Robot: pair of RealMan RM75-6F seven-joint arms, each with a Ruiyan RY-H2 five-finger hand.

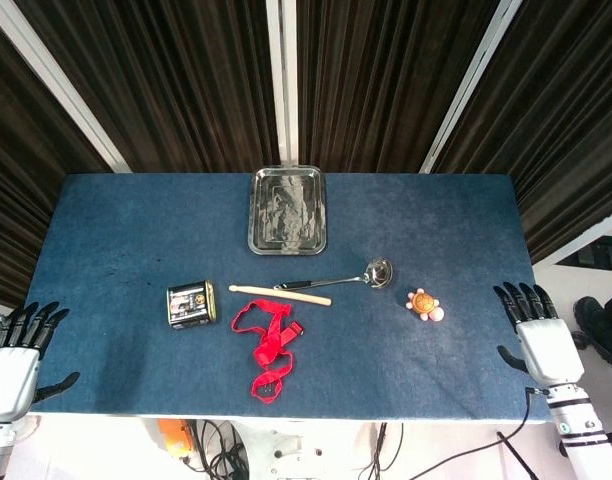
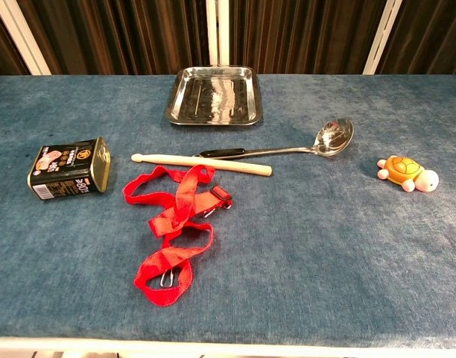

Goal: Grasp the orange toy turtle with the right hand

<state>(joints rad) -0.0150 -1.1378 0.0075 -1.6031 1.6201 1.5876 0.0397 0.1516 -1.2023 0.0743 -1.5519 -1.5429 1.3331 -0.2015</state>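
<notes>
The orange toy turtle [image 1: 424, 304] [image 2: 405, 172] lies on the blue table right of centre, its pale head toward the right. My right hand [image 1: 534, 335] hovers over the table's right edge, well to the right of the turtle, fingers spread and holding nothing. Off the front-left corner my left hand [image 1: 14, 360] stays open, fingers apart. Neither hand shows in the chest view.
A steel ladle [image 1: 346, 278] and a wooden drumstick [image 1: 279, 294] lie just left of the turtle. A red strap [image 1: 268, 346] and a dark tin [image 1: 190, 305] sit further left. A metal tray [image 1: 287, 209] stands at the back centre.
</notes>
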